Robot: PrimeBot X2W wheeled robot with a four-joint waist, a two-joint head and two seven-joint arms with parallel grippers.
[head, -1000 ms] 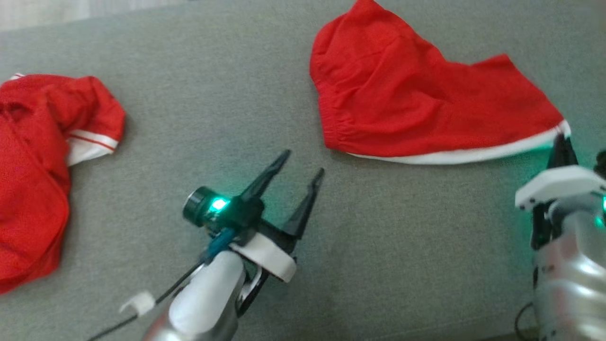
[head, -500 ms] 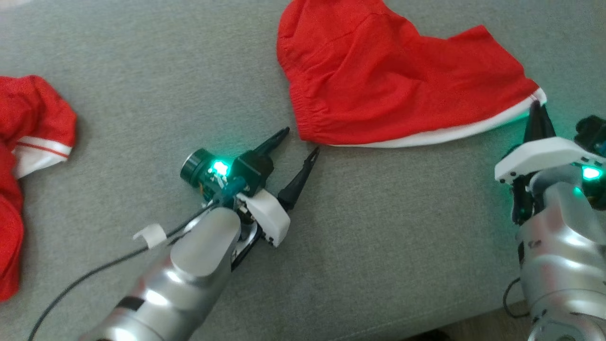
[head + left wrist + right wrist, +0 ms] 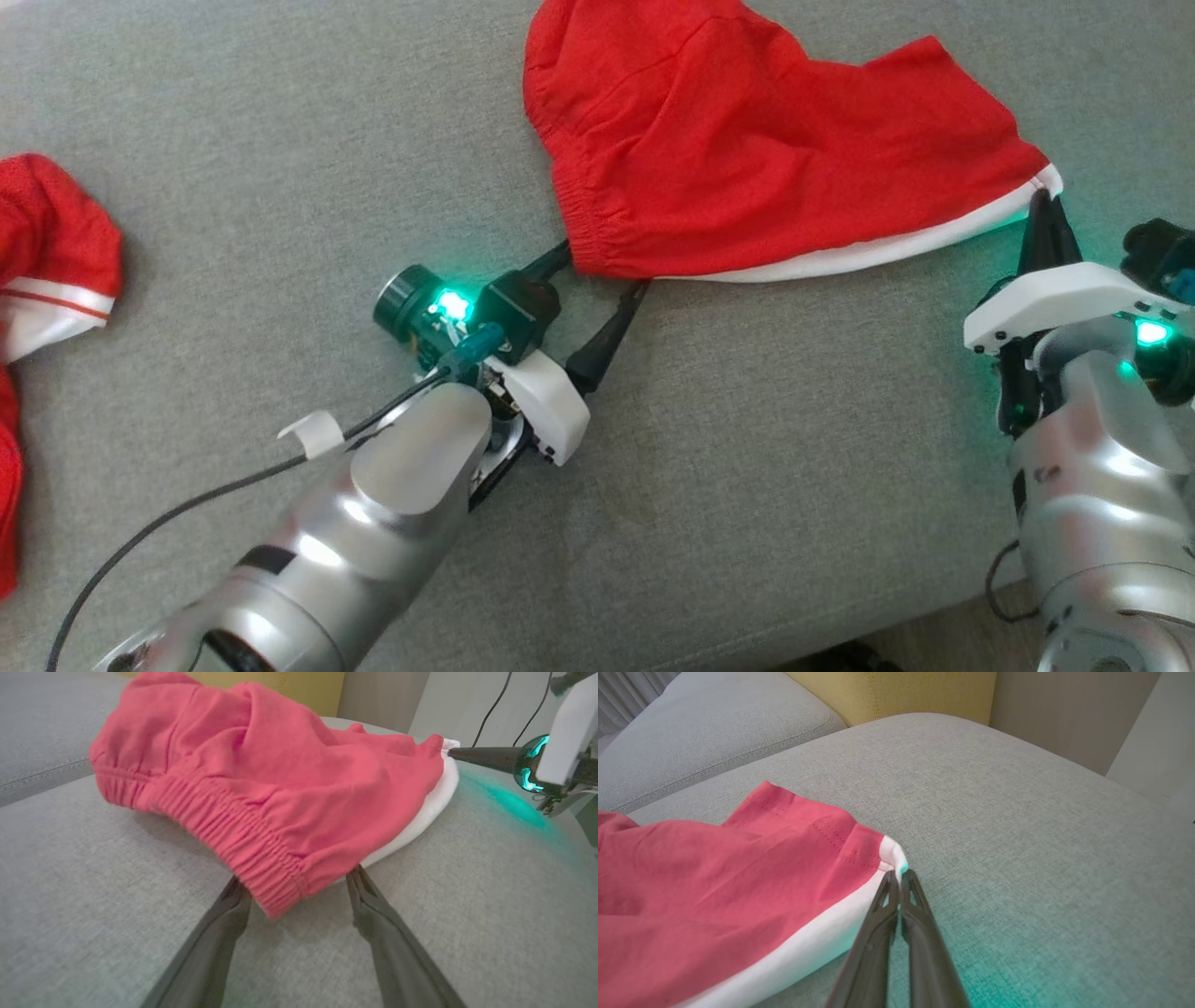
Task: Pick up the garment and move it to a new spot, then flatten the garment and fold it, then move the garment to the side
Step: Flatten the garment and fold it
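The garment (image 3: 747, 159) is a pair of red shorts with a white side stripe, spread on the grey couch cushion (image 3: 747, 448). My right gripper (image 3: 1044, 201) is shut on the garment's white-trimmed hem corner (image 3: 894, 856) at the right. My left gripper (image 3: 602, 266) stands open with its two fingers on either side of the elastic waistband corner (image 3: 280, 896), which lies between the fingers. In the left wrist view the right gripper's dark fingertips (image 3: 472, 756) pinch the far corner of the garment (image 3: 261, 788).
A second red garment with white trim (image 3: 47, 280) lies crumpled at the cushion's left edge. A yellow cushion (image 3: 901, 693) and another grey seat cushion (image 3: 714, 723) sit behind. The cushion's front edge (image 3: 934, 635) runs near the right arm.
The head camera has shifted, sliding the scene left. My left gripper has advanced from bare cushion up to the waistband corner, which now sits between its open fingers. The right gripper keeps its hold.
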